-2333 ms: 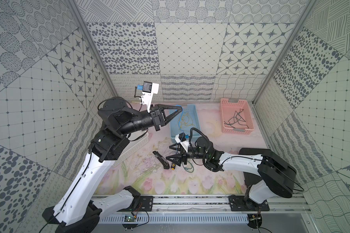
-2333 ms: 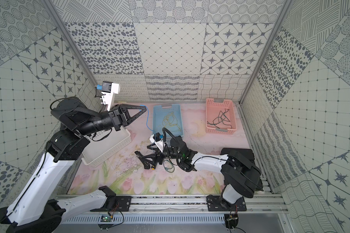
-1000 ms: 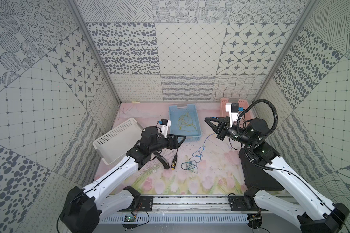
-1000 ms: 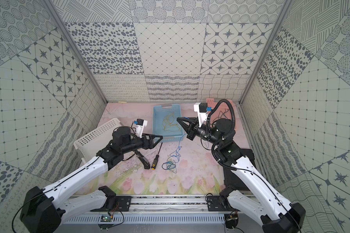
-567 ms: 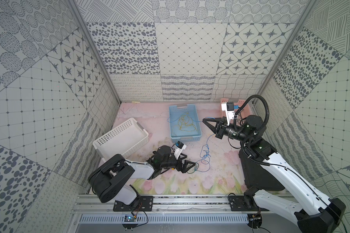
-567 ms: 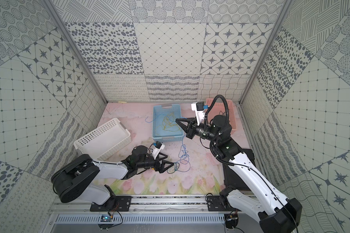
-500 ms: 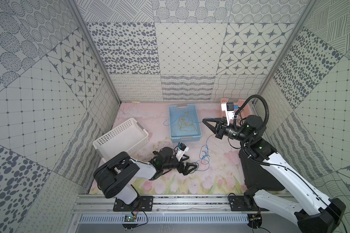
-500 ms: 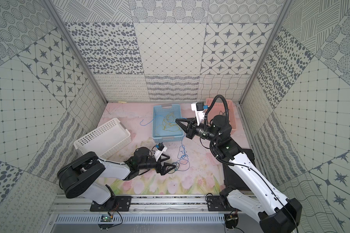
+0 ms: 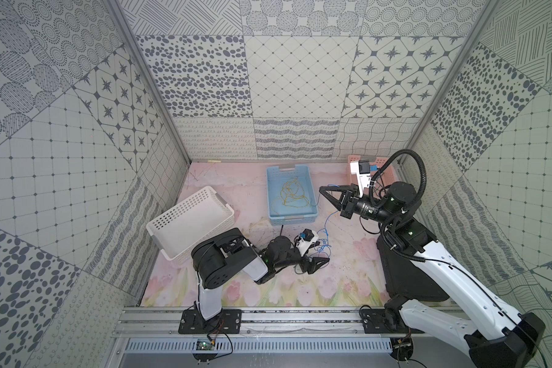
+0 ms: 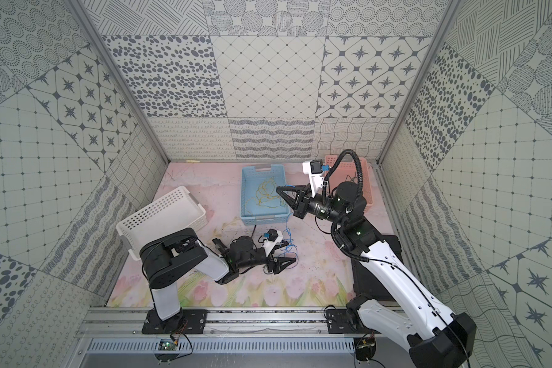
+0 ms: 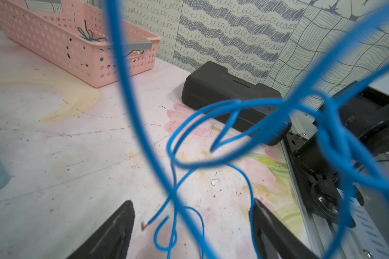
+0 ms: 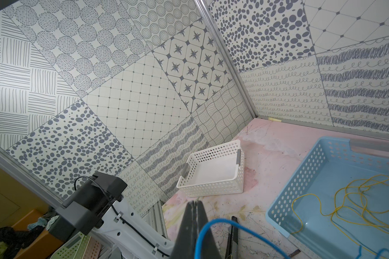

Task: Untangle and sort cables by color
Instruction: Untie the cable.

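right gripper (image 9: 321, 189): hovering up in the air by the right side of the blue basket (image 9: 292, 218). The jaws are pressing fully together and pinching the blue cable (image 9: 325, 237) near its upper end.
blue cable: hanging from the right gripper down to the mat (image 9: 348, 280). Its lower part is lying in loose loops on the mat in front of the blue basket. In the left wrist view the loops (image 11: 252, 102) are crossing over each other, so it's tangling w/ itself. One bare end is lying on the mat btwn the left fingers.
left gripper (image 11: 191, 213): reaching low over the mat, approx. at the centre front. The jaws are standing wide apart and gripping nothing. The lowest blue loops are sitting btwn the two fingers. Can't tell if they are touching either pad.
yellow cables (image 9: 292, 194): lying in a loose tangle on the floor of the blue basket.
blue basket: sitting at the back centre of the mat.
dark green cables (image 11: 88, 35): lying in the pink basket (image 11: 54, 44), w/ one bit poking above the rim.
pink basket: sitting at the back right corner. The right arm is hiding most of it in both top views.
white basket (image 9: 185, 216): sitting at the left side, close to the wall.
black case (image 11: 222, 89): lying along the right wall, under the right arm.
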`<state>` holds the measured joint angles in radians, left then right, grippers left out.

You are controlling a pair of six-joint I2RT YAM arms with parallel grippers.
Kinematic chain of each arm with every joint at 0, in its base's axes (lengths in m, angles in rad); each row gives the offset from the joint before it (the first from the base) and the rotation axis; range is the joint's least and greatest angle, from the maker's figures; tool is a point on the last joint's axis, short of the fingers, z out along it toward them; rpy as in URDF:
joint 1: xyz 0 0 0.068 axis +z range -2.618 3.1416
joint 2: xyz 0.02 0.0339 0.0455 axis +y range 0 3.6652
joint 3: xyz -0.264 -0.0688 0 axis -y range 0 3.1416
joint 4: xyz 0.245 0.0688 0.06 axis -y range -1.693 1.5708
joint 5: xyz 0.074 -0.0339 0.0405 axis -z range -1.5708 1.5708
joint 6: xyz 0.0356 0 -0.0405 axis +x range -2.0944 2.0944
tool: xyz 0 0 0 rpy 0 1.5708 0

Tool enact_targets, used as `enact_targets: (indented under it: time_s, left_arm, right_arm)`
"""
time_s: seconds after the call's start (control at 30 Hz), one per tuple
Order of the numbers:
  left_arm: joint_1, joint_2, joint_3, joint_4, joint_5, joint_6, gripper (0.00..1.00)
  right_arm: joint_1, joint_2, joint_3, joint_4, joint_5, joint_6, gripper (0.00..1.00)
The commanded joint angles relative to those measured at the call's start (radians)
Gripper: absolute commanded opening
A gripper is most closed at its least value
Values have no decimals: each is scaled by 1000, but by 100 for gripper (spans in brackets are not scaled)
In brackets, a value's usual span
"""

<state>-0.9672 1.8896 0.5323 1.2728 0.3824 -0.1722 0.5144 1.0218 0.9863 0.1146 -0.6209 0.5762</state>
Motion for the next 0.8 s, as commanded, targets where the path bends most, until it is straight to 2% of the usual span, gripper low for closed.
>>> enact_targets:
  time_s: [0.0, 0.03, 0.07, 0.1, 0.17, 0.33, 0.5, 0.6, 0.73, 0.77]
  left_arm:
    - [-25, 46, 75, 143, -105, 80, 75]
    - [-25, 54, 86, 142, -120, 81, 62]
    - [-25, 61, 98, 140, -142, 79, 39]
    - [-25, 66, 101, 137, -150, 84, 23]
    - [-23, 69, 90, 135, -145, 103, 1]
    - [-9, 61, -12, 143, -147, 156, 0]
    - [49, 44, -119, 143, -110, 158, 0]
    - [81, 48, -156, 143, -105, 159, 0]
    - [103, 51, -159, 143, -104, 143, 0]
    - [105, 40, -160, 143, -103, 135, 10]
  right_arm:
    - [-5, -1, -10, 97, 6, 57, 0]
    - [-5, 0, -13, 105, 7, 67, 0]
    - [-5, 0, -14, 109, 11, 75, 0]
    - [-5, -3, -12, 106, 17, 76, 0]
    - [-11, -13, 1, 80, 24, 67, 0]
    - [-76, -54, 71, -29, 43, 16, 0]
    - [-182, -84, 209, -148, 47, -31, 0]
    - [-241, -98, 289, -166, 49, -22, 0]
    - [-260, -74, 361, -183, 17, -3, 0]
    - [-260, -66, 359, -181, 4, 6, 0]
